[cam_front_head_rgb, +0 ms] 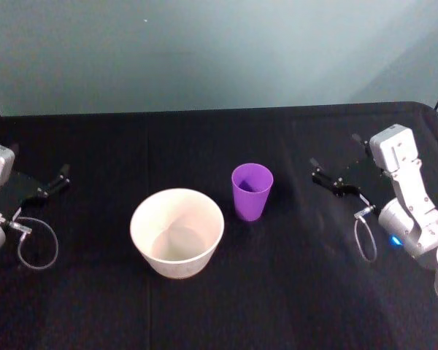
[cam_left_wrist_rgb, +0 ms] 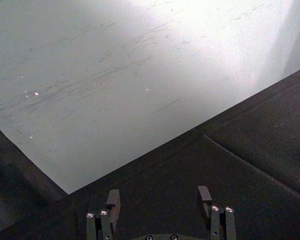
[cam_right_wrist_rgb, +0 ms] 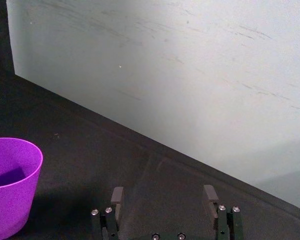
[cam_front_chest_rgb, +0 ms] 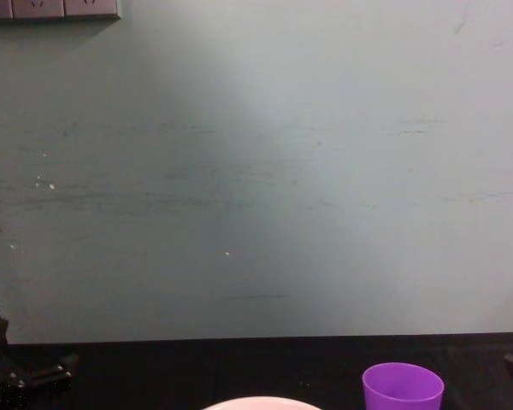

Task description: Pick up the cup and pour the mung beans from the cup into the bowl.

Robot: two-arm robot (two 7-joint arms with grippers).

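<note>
Two arms sit out wide in head view: left gripper (cam_front_head_rgb: pixel 40 166) near the left edge of the table (cam_front_head_rgb: pixel 292 292), right gripper (cam_front_head_rgb: pixel 334 154) to the right of the cup (cam_front_head_rgb: pixel 251 191) and apart from it, neither holding anything. Cup stands upright just beside the bowl (cam_front_head_rgb: pixel 142 211), on its right w/ a small gap. Bowl looks empty, and I can't make out the mung beans in the cup's dark inside. Left wrist view: jaws spread, bare black cloth btwn them. Right wrist view: jaws spread too, cup off to one side, not btwn the fingers. Chest view: cup's mouth and a sliver of bowl rim at the bottom edge. My read: nothing grabbed yet, approach is the step in hand. Cup is prob light, thin smooth plastic, so slippery and a bit squashy, and the taper could let it slip down out of a loose pinch. I'd take it w/ the right gripper across the upper wall, just below the lip, firm but not crushing.
</note>
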